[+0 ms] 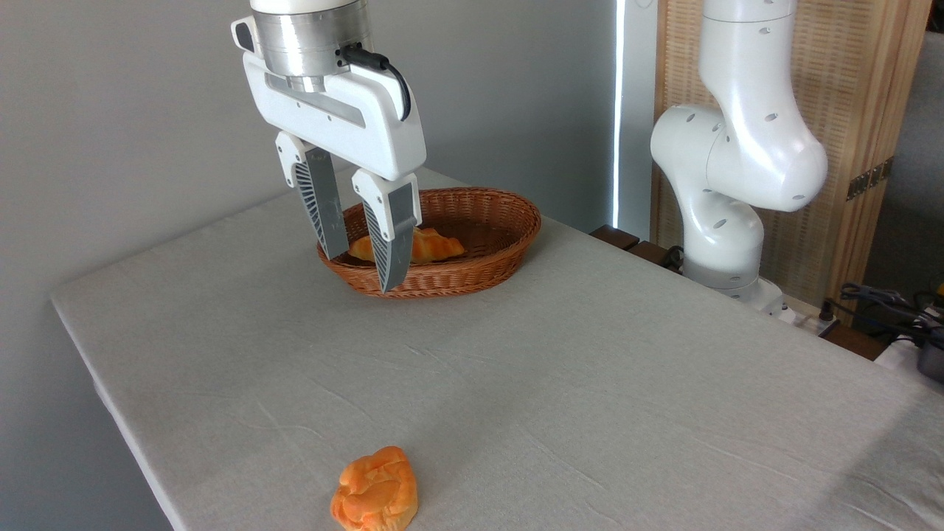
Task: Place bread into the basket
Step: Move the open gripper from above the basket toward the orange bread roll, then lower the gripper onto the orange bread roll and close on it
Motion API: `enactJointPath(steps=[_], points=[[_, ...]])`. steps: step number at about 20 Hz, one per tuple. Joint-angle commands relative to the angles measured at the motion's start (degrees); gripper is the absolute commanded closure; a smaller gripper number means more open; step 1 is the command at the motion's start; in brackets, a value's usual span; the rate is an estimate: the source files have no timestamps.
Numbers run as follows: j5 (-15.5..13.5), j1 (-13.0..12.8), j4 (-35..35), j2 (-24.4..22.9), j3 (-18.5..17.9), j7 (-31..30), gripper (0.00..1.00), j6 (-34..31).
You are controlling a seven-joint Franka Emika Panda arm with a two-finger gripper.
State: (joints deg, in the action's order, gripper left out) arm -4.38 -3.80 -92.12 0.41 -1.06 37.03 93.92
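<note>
Jaws apart, nothing between them. Gripper (360,271) hangs in the air, fingers pointing down, its tips showing in front of the near-left rim of the wicker basket (487,254). Basket sits toward the far side of the cloth-covered table (627,383); a golden braided loaf (435,245) lies inside it, partly hidden behind the fingers. Orange bun (375,490) rests alone on the cloth at the table's near edge, well apart from both basket and gripper. Arm base (726,236) stands at the table's right.
</note>
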Motion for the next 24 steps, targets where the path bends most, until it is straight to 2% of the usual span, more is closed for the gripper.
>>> enactJointPath(steps=[1, 4, 8, 10, 11, 14, 15, 20, 24], points=[[-0.02, 0.11, 0.28, 0.47, -0.17, 0.41, 0.00, 4.84], [-0.02, 0.02, -1.83, 2.48, -0.08, 0.50, 0.00, 13.19], [0.07, -0.15, -10.34, 3.81, 0.45, 0.58, 0.00, 25.67], [0.59, -0.06, -12.81, 4.33, 0.27, 1.02, 0.00, 27.80], [2.86, 0.20, -13.52, 4.60, -0.25, 1.55, 0.00, 27.98], [12.34, 0.29, -13.88, 5.39, -0.43, 1.82, 0.00, 28.07], [14.20, 0.37, -13.88, 5.48, -0.43, 1.73, 0.00, 28.24], [14.57, 0.90, -16.42, 8.91, -1.22, 1.64, 0.00, 36.58], [14.75, 1.34, -18.53, 8.82, -0.96, 1.81, 0.00, 37.30]])
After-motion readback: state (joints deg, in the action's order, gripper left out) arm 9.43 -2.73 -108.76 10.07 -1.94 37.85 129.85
